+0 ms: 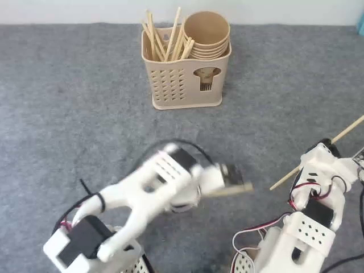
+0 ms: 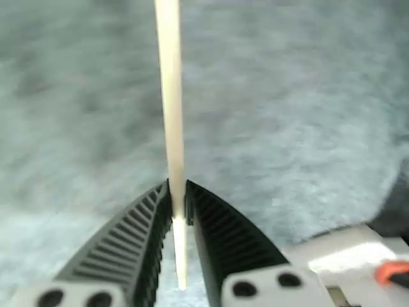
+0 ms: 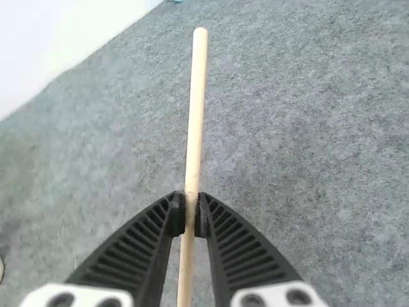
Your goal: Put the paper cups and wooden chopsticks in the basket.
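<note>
A beige slotted basket stands upright at the far middle of the grey tabletop. It holds a nested stack of brown paper cups, mouths up, and beside it a loose bundle of chopsticks standing on end and fanning out. The left chopstick is clamped in the left pincer, lying nearly level above the tabletop, while the right chopstick is clamped in the right pincer, slanting toward the right edge.

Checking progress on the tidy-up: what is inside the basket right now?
The basket holds a nested stack of paper cups beside a bundle of wooden chopsticks. Their lower parts are covered by the basket's wall, so the floor of the basket cannot be seen.
</note>
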Controlling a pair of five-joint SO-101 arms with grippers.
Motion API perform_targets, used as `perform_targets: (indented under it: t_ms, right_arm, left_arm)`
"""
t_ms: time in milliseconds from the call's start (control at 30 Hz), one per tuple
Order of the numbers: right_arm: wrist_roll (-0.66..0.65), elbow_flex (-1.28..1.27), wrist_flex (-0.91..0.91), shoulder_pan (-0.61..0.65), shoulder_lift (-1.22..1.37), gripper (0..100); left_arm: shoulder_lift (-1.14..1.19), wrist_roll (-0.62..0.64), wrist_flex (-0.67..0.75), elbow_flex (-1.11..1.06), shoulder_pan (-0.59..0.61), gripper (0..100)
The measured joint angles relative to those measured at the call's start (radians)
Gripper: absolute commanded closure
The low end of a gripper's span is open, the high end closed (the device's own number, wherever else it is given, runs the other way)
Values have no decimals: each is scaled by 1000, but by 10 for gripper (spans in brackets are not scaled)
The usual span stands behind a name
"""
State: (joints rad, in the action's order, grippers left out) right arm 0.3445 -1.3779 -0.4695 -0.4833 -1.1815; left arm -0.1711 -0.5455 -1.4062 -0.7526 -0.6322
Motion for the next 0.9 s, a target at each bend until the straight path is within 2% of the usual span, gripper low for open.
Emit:
perform_targets:
  t_ms: [167, 300, 633, 767, 900]
  right_arm:
    - [5, 0, 0, 0, 0, 992]
    - [8, 0, 0, 8, 0, 992]
    - [8, -37, 0, 164, 0, 992]
    - [8, -41, 0, 229, 0, 992]
    - [8, -63, 9, 239, 0, 992]
  left_arm:
    - [0, 58, -2, 137, 215, 988]
    - [0, 101, -6, 222, 308, 988]
    - [0, 210, -12, 358, 313, 988]
    - [0, 222, -12, 431, 302, 988]
    - [-83, 221, -9, 448, 259, 988]
